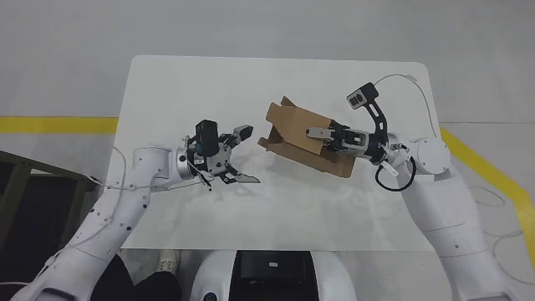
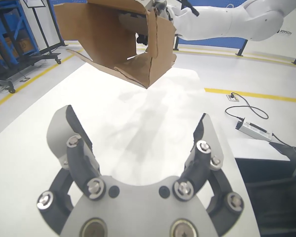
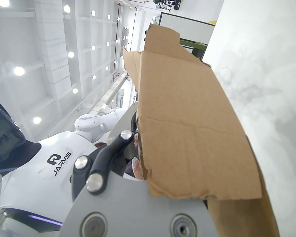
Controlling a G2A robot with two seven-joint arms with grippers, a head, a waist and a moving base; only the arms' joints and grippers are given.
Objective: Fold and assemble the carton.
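Here, the left arm [image 1: 125,201] comes in over the desk's [image 1: 167,84] front left corner, bent at the elbow, with its wrist level and aimed toward the middle of the desk. The left gripper [image 1: 248,155] [image 2: 137,122] hangs well above the bare white top, left of centre, with its two fingers [image 2: 71,124] spread wide and nothing between them.

Just to the right, apart from those fingers, is the carton [image 1: 301,138] [image 2: 118,43] [image 3: 187,124], around the middle of the desk. It is brown, partly opened and tilted, its open side turned toward the left gripper and its loose flaps sticking out. Its lowest corner hangs clear of the desk.

The right gripper [image 1: 316,133] is closed on the carton's right-hand wall, one finger over the outer face and one inside. The right arm [image 1: 435,192] reaches in from the desk's front right corner, its forearm roughly level and pointing left.
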